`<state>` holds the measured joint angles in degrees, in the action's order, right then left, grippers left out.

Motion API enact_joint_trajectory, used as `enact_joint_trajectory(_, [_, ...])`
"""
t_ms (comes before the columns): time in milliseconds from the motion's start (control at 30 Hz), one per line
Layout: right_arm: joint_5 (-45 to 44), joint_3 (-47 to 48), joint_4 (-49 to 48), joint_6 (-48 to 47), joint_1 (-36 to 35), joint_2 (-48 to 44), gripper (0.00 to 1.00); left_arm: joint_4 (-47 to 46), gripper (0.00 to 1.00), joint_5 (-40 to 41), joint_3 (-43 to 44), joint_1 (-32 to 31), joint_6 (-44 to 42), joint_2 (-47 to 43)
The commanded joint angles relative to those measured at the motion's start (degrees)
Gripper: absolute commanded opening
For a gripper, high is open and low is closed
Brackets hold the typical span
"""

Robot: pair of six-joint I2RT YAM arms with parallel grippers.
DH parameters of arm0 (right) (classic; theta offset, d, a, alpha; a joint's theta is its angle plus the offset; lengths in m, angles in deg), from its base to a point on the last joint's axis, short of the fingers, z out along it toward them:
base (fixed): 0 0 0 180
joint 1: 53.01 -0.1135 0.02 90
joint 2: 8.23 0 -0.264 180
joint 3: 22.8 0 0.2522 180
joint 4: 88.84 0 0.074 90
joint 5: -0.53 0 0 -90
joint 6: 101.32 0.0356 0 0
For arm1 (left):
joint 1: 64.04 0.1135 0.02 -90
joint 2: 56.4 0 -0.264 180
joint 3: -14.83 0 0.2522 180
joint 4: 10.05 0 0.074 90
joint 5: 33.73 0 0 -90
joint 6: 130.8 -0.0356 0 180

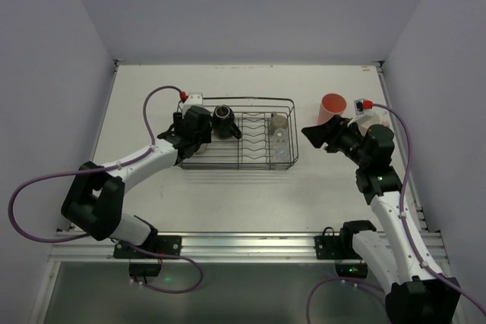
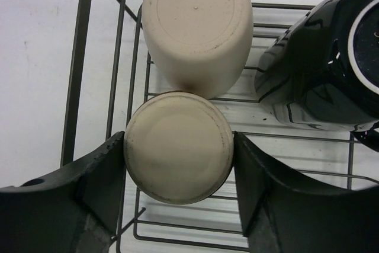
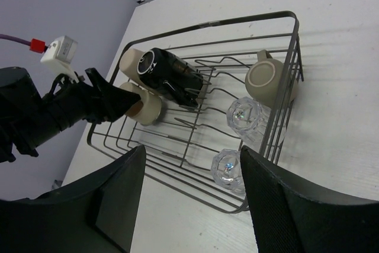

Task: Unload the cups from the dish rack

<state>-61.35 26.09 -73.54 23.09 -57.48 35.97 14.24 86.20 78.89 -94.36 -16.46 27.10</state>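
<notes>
The dark wire dish rack stands mid-table. My left gripper is inside its left end, shut on an upside-down tan cup, with a finger pressing each side. A second tan cup lies just beyond it, and a black mug is to the right. A grey-olive cup and two clear glasses sit at the rack's right end. My right gripper is open and empty, right of the rack. A coral-pink tumbler stands on the table outside the rack.
A pale pink object shows partly behind my right arm. The rack's wavy plate dividers run along its middle. Side walls close in the table at left and right. A purple cable loops over the left arm.
</notes>
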Motion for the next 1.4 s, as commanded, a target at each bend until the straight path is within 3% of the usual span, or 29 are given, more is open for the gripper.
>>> enact_joint_trajectory(0, [2.03,0.63,-2.16,1.18,-1.15,-0.17,0.68,-4.99,0.57,2.94,-0.29,0.44,-0.25,0.43])
enact_joint_trajectory(133, [2.03,1.51,-1.72,1.36,-2.47,-1.22,0.74,-4.55,0.35,2.50,-2.31,0.44,0.36,-1.93])
enact_joint_trajectory(300, [4.39,0.12,-3.80,5.12,-5.37,-1.93,0.87,-2.09,0.29,-3.98,-4.77,0.27,1.50,-12.91])
enact_joint_trajectory(567, [4.67,-5.07,-22.17,13.92,-17.12,2.71,0.91,0.55,0.24,-20.93,-6.18,0.27,7.64,-31.53])
enact_joint_trajectory(800, [2.90,-5.69,-35.80,19.19,-25.76,11.06,0.91,-19.45,0.22,-43.52,-12.24,0.27,19.51,-37.98])
enact_joint_trajectory(933, [3.34,-4.64,-41.95,21.04,-28.22,15.29,0.89,-27.47,0.22,-50.58,-14.62,0.27,25.39,-37.54])
enact_joint_trajectory(1133, [3.34,-0.95,-47.05,23.06,-31.38,21.17,0.79,-37.14,0.23,-55.85,-18.48,0.09,30.85,-36.66])
enact_joint_trajectory(1300, [3.87,1.42,-51.90,25.96,-32.18,24.61,0.56,-38.39,0.27,-55.60,-19.54,-0.17,30.51,-36.13])
enact_joint_trajectory(1333, [4.13,1.60,-53.56,26.66,-32.35,25.57,0.42,-37.95,0.31,-55.51,-19.46,-0.17,30.25,-36.13])
enact_joint_trajectory(1367, [3.96,1.52,-54.18,27.02,-32.36,25.84,0.34,-37.51,0.36,-55.42,-19.45,-0.17,29.89,-36.04])
